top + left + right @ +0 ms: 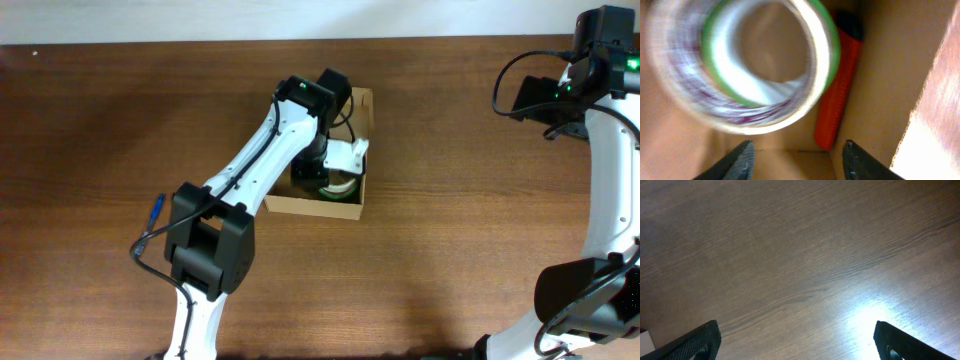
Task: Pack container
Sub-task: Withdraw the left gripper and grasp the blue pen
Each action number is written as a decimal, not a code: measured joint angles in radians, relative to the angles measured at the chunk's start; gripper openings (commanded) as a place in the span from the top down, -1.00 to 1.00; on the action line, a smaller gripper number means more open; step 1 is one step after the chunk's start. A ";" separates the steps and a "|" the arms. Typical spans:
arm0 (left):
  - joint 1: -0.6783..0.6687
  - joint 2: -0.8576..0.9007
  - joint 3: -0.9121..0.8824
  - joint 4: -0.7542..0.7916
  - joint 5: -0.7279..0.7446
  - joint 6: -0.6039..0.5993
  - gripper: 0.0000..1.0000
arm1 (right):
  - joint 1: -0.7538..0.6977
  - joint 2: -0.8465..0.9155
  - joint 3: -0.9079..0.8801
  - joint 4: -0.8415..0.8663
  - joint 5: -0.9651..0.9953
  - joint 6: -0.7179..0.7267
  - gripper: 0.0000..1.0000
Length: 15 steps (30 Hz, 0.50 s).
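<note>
The container (340, 207) is a tan cardboard box at the table's middle, its flap open at the far side. My left gripper (335, 175) reaches down into it. In the left wrist view the left gripper (797, 162) is open and empty inside the box (880, 75). Just ahead of the fingers lies a clear tape roll with a green inner ring (740, 65), blurred. A red cylinder with a black cap (837, 95) lies beside it along the box wall. My right gripper (797, 342) is open and empty over bare table, far right (550, 95).
A blue pen-like object (156, 208) lies on the table to the left, beside the left arm's base. The table's far edge runs along the top. A white object (645, 340) shows at the right wrist view's lower left corner.
</note>
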 measured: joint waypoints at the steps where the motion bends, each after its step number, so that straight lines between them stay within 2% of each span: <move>1: 0.000 -0.007 0.018 0.007 -0.001 -0.034 0.22 | 0.000 0.000 0.000 0.000 0.000 -0.001 -0.99; 6: -0.001 -0.092 0.135 0.047 -0.058 -0.198 0.64 | 0.000 0.000 0.000 0.000 0.000 0.000 -0.98; 11: 0.013 -0.291 0.178 0.097 -0.207 -0.357 0.67 | 0.000 0.000 0.000 0.000 0.000 0.000 -0.99; 14: 0.067 -0.415 0.180 0.117 -0.259 -0.415 0.67 | 0.000 0.000 0.000 0.000 0.000 -0.001 -0.99; 15: 0.096 -0.449 0.174 0.133 -0.269 -0.429 0.61 | 0.000 0.000 0.000 0.000 0.000 -0.001 -0.99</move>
